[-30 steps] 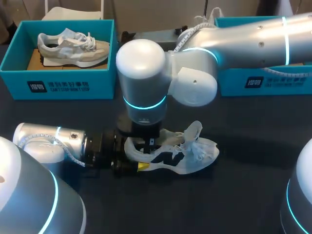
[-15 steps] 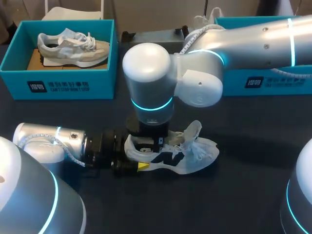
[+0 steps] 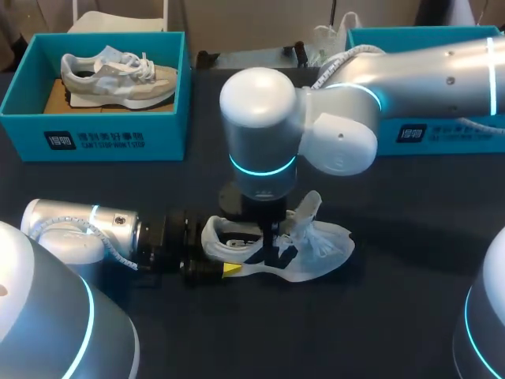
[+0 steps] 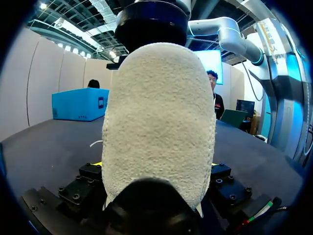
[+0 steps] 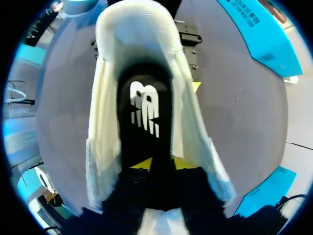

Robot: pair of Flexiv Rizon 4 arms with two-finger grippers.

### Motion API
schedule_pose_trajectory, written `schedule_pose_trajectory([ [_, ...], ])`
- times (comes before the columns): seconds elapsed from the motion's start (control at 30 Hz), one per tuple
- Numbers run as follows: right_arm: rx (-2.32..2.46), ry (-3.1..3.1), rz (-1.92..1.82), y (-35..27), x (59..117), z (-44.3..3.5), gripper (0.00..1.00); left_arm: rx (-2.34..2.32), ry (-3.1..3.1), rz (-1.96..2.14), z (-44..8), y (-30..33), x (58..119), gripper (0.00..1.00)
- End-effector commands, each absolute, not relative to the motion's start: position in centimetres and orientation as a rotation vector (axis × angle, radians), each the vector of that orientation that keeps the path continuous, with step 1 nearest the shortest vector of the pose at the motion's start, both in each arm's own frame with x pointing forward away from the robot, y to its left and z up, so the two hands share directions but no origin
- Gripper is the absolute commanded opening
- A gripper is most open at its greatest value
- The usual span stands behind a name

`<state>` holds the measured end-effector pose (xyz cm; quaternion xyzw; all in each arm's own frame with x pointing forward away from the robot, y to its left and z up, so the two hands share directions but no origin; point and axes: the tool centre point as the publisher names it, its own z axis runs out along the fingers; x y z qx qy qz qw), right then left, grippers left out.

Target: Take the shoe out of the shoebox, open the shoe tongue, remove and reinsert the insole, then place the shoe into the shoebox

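Observation:
A white shoe (image 3: 319, 246) lies on the dark table, toe to the right, tongue and laces pulled up. My left gripper (image 3: 221, 251) comes in low from the left, and its fingers clamp the heel (image 4: 159, 112) from both sides. My right gripper (image 3: 268, 243) reaches straight down into the shoe's opening. In the right wrist view its yellow tips (image 5: 162, 164) stand slightly apart on the black insole (image 5: 144, 105), which lies flat inside the shoe between the white sides (image 5: 105, 127). A teal shoebox (image 3: 426, 133) stands at the back right, largely behind my right arm.
A second teal shoebox (image 3: 95, 134) at the back left holds a grey shoe (image 3: 118, 73). A dark flat device (image 3: 248, 59) sits at the back middle. Bare table lies in front of and to the right of the white shoe.
My right wrist has slid rightward along the shoe, from over the heel towards its middle, and its fingers have parted a little. The left arm and the shoe have stayed put.

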<state>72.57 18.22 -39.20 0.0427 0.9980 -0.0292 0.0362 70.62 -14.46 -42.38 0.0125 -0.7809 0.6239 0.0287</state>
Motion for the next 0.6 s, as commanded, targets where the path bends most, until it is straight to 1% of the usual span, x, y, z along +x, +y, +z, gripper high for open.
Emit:
schedule_pose_trajectory([
  [0.03,0.128,3.093,-0.068,17.8,73.1,-40.4,0.39,0.042,-2.411,1.928,-42.8,-14.1,70.6,0.0],
  [0.27,0.13,3.153,-0.051,18.0,73.0,-41.7,0.4,0.042,-2.411,1.928,-42.8,-14.1,70.6,0.0],
  [0.4,0.14,3.231,-0.062,18.3,72.2,-42.7,0.36,0.042,-2.411,1.928,-42.8,-14.1,70.6,0.0],
  [0.6,0.153,3.3,-0.075,18.7,70.6,-43.3,0.26,0.042,-2.411,1.928,-42.8,-14.1,70.6,0.0],
])
